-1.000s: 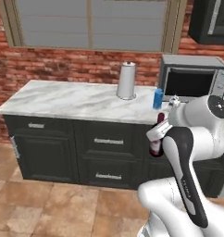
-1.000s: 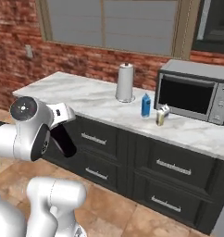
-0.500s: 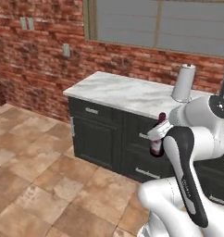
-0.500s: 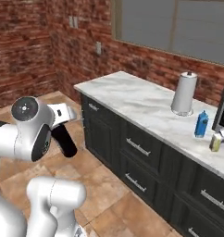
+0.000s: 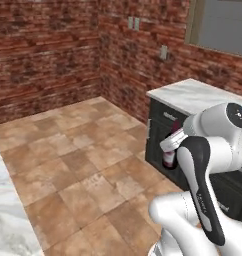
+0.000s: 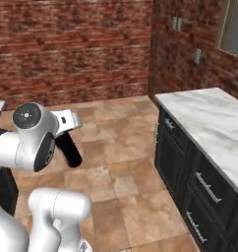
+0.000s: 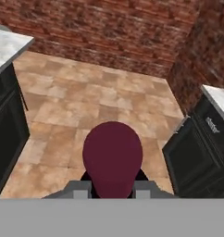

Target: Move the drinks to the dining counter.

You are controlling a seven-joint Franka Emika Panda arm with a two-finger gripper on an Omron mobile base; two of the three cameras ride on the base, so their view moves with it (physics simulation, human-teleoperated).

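Observation:
My gripper (image 7: 112, 186) is shut on the dark wine bottle, whose red cap (image 7: 112, 159) sits right in front of the hand camera. In the left base view the bottle (image 5: 169, 155), with its pale label, hangs beside my forearm, held by the gripper (image 5: 173, 142) well above the floor. From the right base view the bottle (image 6: 69, 148) shows as a dark shape under the white hand (image 6: 68, 121). A white marble top that seems to be the dining counter (image 5: 7, 220) lies at the lower left, and also at the hand view's upper left (image 7: 3, 44).
The narrower marble counter with dark drawers (image 6: 209, 123) runs along the right, under a brick wall (image 5: 53, 45). Open tiled floor (image 6: 111, 147) stretches between it and the marble top at the left. Dark cabinet fronts (image 7: 7, 125) flank both sides of the hand view.
The whole picture has swung left as the base turns: the paper towel roll, microwave and other drinks have left the views, and the brick corner and floor have come in. The bottle stays gripped.

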